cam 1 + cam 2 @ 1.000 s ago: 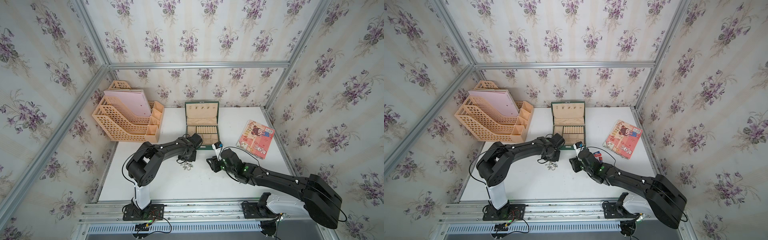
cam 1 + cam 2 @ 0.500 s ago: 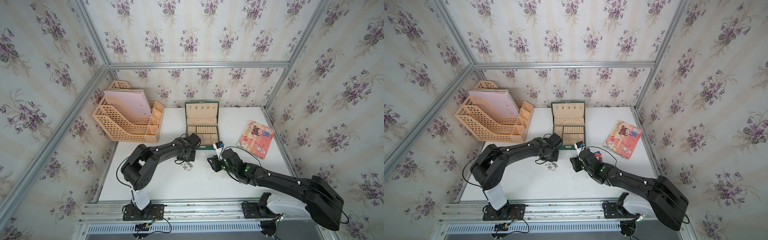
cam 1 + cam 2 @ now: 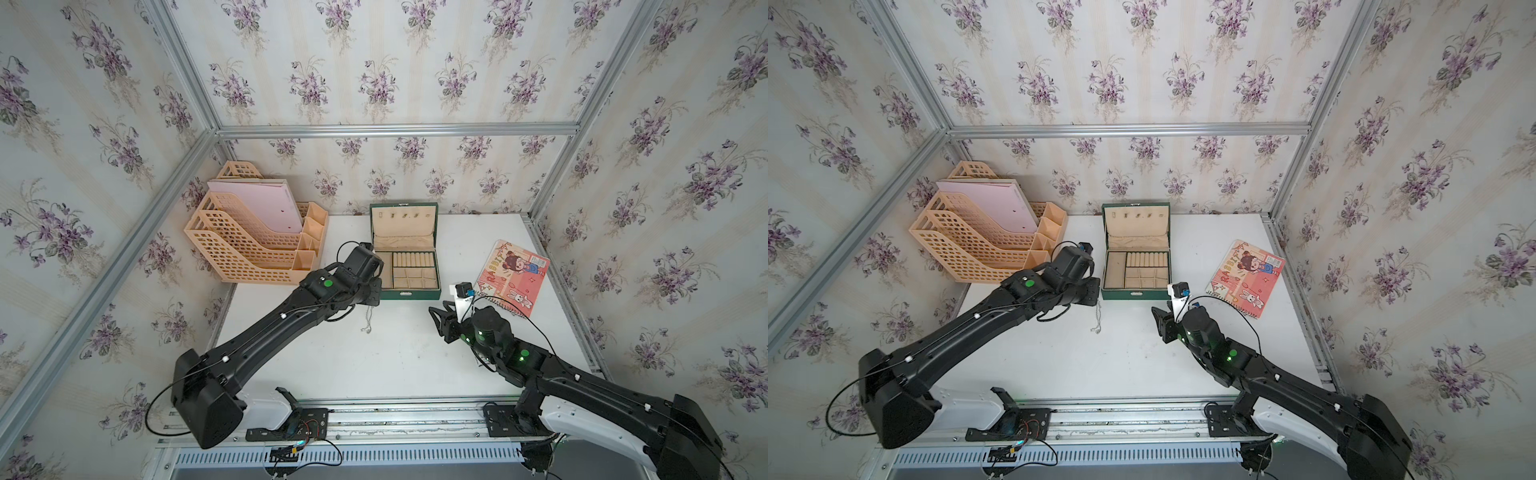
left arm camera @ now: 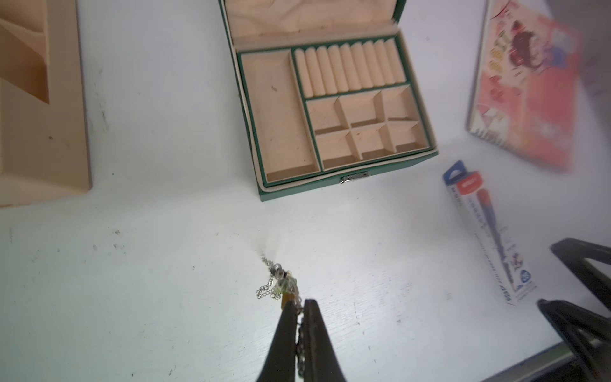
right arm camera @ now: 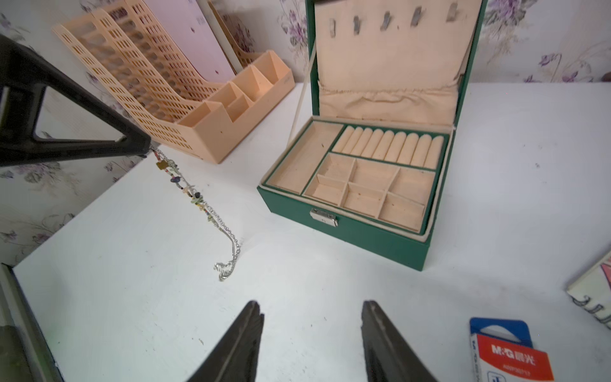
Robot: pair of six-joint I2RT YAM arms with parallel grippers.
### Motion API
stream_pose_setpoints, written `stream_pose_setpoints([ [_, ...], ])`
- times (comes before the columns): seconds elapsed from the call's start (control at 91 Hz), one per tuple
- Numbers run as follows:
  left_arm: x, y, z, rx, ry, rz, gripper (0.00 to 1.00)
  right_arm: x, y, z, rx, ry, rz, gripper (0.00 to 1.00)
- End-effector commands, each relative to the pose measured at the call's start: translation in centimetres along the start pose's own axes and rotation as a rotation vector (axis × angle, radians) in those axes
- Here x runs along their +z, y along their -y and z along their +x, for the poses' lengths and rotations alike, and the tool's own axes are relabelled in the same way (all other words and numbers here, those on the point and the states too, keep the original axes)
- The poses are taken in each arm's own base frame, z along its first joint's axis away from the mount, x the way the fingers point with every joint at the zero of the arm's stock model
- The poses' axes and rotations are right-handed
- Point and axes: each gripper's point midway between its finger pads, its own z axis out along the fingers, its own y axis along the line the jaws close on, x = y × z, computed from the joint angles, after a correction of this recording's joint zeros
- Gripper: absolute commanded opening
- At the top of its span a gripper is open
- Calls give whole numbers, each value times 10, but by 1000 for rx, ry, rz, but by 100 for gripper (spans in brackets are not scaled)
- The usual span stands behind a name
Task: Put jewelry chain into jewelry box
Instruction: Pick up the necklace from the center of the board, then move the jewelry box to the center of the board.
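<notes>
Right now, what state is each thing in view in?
jewelry chain: hanging from the left end effector, outside the box.
jewelry box: lid open, compartments empty.
left end effector: shut on the jewelry chain.
right end effector: open, empty.
notebook: closed, lying flat.
file organizer: upright, holding a pink folder.

Jewelry box [image 3: 409, 294] sits between organizer [image 3: 249, 245] and notebook [image 3: 513, 274]; chain [image 3: 368, 320] seemingly before it.

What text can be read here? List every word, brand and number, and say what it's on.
"M&G", then Chinese characters: red label of the pen pack.
"RABBIT": cover edge of the notebook.
Smaller print on the pen pack: too blurred.
Print on the pink folder: too small.
</notes>
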Motion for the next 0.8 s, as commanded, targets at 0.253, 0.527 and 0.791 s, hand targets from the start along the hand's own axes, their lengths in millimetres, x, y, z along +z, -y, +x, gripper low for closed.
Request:
stream_pose_setpoints([
  [0.253,-81,16,-45,144,200,99,0,24,47,-63,206,-24,239,56],
  [0.527,-92,19,-51,183,239,115,0,80,153,-29,403,-248,392,52],
  [0.791,-91,11,-43,199,245,96,0,125,164,9,439,-383,338,58],
])
